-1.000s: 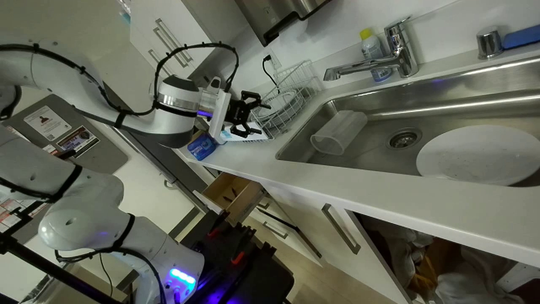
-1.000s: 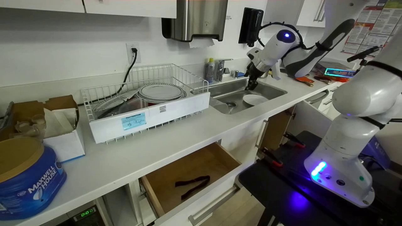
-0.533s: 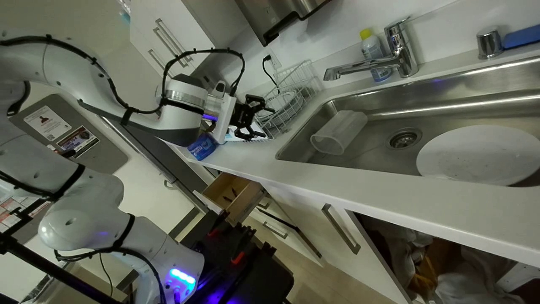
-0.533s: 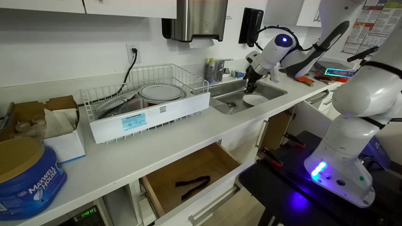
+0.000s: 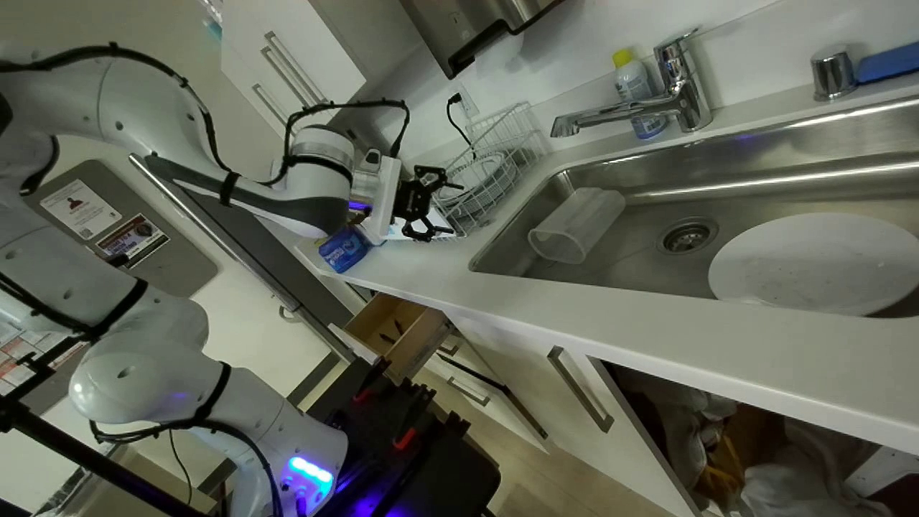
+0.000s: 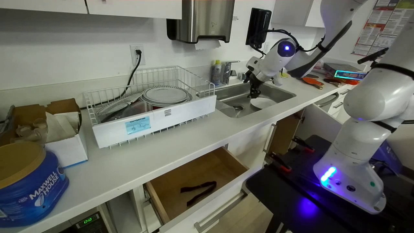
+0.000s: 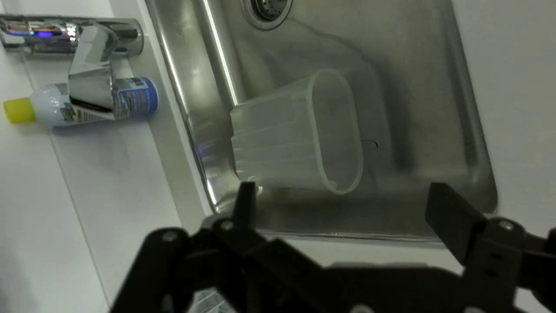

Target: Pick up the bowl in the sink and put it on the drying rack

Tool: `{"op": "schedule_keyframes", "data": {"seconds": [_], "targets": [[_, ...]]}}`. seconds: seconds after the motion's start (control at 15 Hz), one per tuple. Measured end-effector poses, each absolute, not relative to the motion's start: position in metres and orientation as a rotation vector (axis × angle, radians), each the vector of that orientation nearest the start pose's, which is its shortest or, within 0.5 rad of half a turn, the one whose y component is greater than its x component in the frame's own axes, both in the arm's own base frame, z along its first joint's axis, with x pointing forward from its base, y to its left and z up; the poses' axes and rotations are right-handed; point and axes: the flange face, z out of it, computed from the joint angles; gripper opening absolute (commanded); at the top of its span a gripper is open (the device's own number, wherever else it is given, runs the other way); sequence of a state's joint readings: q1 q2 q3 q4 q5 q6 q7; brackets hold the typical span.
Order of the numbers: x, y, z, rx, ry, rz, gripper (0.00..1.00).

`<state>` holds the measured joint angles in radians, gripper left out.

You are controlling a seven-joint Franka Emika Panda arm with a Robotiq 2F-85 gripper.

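Note:
The sink [image 5: 632,266] is a steel basin, also in an exterior view [image 6: 226,94] and the wrist view [image 7: 417,130]. In it lies a round white dish [image 5: 818,262], perhaps the bowl, also seen in an exterior view [image 6: 263,103] but out of the wrist view. A translucent plastic container [image 5: 578,224] lies on its side at the basin's end [image 6: 226,109], ahead of my fingers in the wrist view [image 7: 278,141]. My gripper [image 5: 454,210] is open and empty above the counter beside the sink; its fingers stand wide apart [image 7: 343,198]. The drying rack [image 6: 181,111] is white wire holding plates [image 5: 495,205].
A chrome tap [image 5: 686,93] and a spray bottle [image 5: 635,82] stand behind the sink. A drawer [image 6: 197,184] is open below the counter. A blue coffee tub [image 6: 32,184] and a cardboard box [image 6: 69,145] stand beyond the rack.
The arm has moved a little, with the gripper going slightly lower. The gripper stays open; the dish, container and rack have not moved.

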<state>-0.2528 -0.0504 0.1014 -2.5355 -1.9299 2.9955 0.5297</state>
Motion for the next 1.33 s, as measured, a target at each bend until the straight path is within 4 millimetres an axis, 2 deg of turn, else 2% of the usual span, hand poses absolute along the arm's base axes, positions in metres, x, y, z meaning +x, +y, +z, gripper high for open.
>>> {"op": "schedule_keyframes", "data": {"seconds": [0.13,0.33,0.6,0.8,0.87,1.33], "targets": [[0.429,0.016,0.275,1.997,1.441,0.541,1.00],[0.437,0.029,0.240,1.964,1.456,0.554,1.00],[0.447,0.024,0.189,1.982,1.479,0.540,1.00],[0.453,0.016,0.161,2.010,1.485,0.521,1.00],[0.454,0.014,0.155,2.020,1.484,0.512,1.00],[0.459,0.013,0.154,2.017,1.480,0.516,1.00]]}}
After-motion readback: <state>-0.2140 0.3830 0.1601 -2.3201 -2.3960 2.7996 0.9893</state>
